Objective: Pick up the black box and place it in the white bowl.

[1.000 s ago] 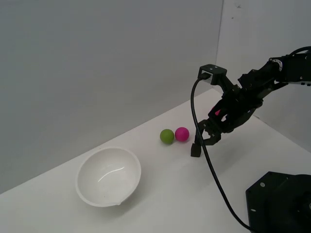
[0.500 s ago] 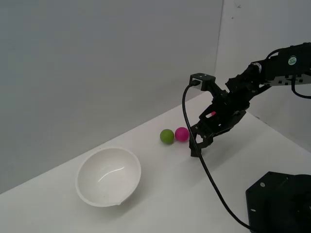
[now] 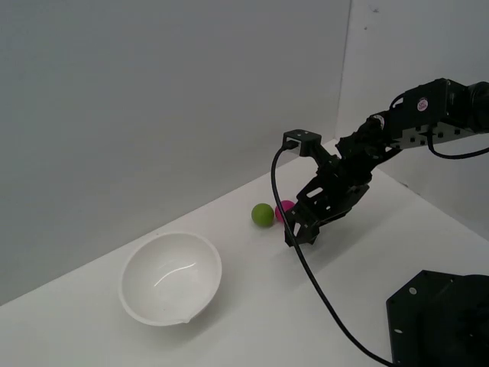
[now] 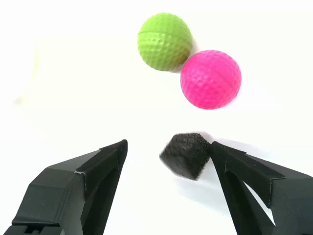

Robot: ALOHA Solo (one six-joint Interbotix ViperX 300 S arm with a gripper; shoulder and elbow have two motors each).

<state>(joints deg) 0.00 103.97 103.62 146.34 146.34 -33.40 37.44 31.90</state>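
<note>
plain white surface [image 3: 252,306] against a grey wall; all items rest on it. the white bowl [image 3: 170,278] sits upright toward the exterior view's left, well apart from the other items.

near the middle of the surface, a green ball [image 3: 262,215] and a pink ball [image 4: 211,79] lie touching each other. in the exterior view the pink ball is partly hidden behind the arm.

the gripper [image 4: 168,154] is lowered close to the surface just beside the two balls, with its jaws spread wide. the black box [image 4: 186,154] lies on the surface between the jaws. it sits off-centre: it is touching or nearly touching one finger [image 4: 244,171], while a clear gap separates it from the other finger [image 4: 93,171]. the box appears turned so that a corner faces the camera. it is near the pink ball but not touching it. the box is not gripped.

in the exterior view the black box cannot be made out separately from the gripper [image 3: 294,235]. a black cable [image 3: 321,298] hangs from the wrist camera down toward the black base plate [image 3: 439,317] at the exterior view's lower right.
</note>
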